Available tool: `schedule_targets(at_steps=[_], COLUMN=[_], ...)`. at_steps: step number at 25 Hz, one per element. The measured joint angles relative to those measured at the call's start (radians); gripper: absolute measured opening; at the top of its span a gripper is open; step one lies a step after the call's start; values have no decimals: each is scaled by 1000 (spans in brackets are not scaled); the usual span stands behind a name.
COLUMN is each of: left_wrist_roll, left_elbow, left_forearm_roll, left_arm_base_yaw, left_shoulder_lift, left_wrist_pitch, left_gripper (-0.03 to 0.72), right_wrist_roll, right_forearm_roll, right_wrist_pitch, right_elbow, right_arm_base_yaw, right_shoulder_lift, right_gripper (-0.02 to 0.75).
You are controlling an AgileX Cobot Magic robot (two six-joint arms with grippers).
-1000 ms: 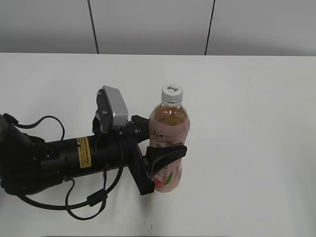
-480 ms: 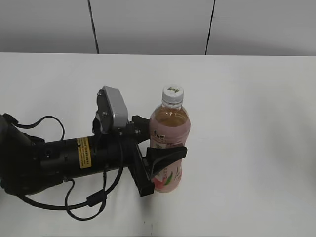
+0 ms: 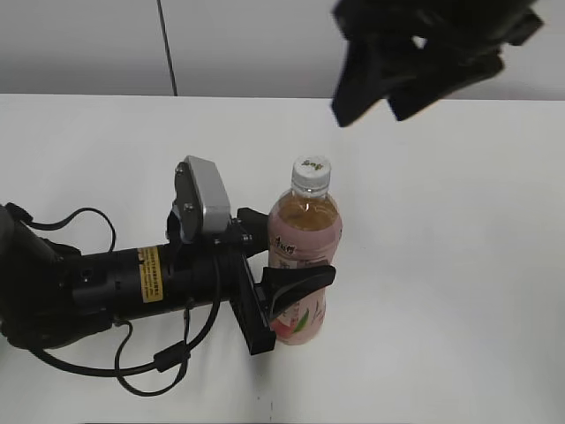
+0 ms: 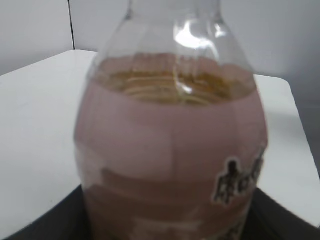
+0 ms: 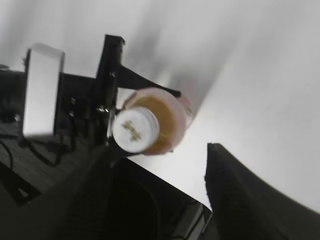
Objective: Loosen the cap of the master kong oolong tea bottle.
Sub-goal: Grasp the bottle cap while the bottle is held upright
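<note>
The oolong tea bottle [image 3: 303,243] stands upright on the white table, with amber tea and a pink label. Its white cap [image 3: 311,170] is on the neck. My left gripper [image 3: 298,254] is shut on the bottle's body from the left, one black finger [image 3: 300,278] across the front. The bottle fills the left wrist view [image 4: 172,150]. My right gripper [image 3: 381,99] hangs open and blurred, high above and right of the cap. From above, the right wrist view shows the cap [image 5: 135,128] and bottle [image 5: 167,117] just beyond my open right gripper [image 5: 170,167].
The left arm's black body [image 3: 115,278], grey wrist camera [image 3: 201,196] and loose cables [image 3: 132,371] are above the table [image 3: 459,265] left of the bottle. A grey panelled wall [image 3: 265,44] stands behind the table.
My right gripper has come into the exterior view at the top right, above the bottle. The left gripper and the bottle have barely moved.
</note>
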State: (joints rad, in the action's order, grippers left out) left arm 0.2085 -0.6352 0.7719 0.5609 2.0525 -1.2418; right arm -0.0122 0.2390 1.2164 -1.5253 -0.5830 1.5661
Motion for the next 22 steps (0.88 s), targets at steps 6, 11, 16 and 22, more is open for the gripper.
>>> schedule_targets(at_steps=[6, 11, 16, 22], left_wrist_roll=[-1, -1, -2, -20], left_elbow=[0, 0, 0, 0], left_forearm_roll=[0, 0, -3, -5], left_arm_base_yaw=[0, 0, 0, 0], left_shoulder_lift=[0, 0, 0, 0], left_wrist_pitch=[0, 0, 0, -1], left_gripper=[394, 394, 394, 394], right_wrist_roll=[-138, -182, -200, -226], right_forearm_roll=[14, 20, 2, -30], right_wrist_pitch=[0, 1, 1, 4], right_elbow=[-145, -144, -97, -56], right_arm_base_yaw=[-32, -40, -103, -122], right_shoulder_lift=[137, 164, 164, 164], right_gripper=[446, 428, 427, 427])
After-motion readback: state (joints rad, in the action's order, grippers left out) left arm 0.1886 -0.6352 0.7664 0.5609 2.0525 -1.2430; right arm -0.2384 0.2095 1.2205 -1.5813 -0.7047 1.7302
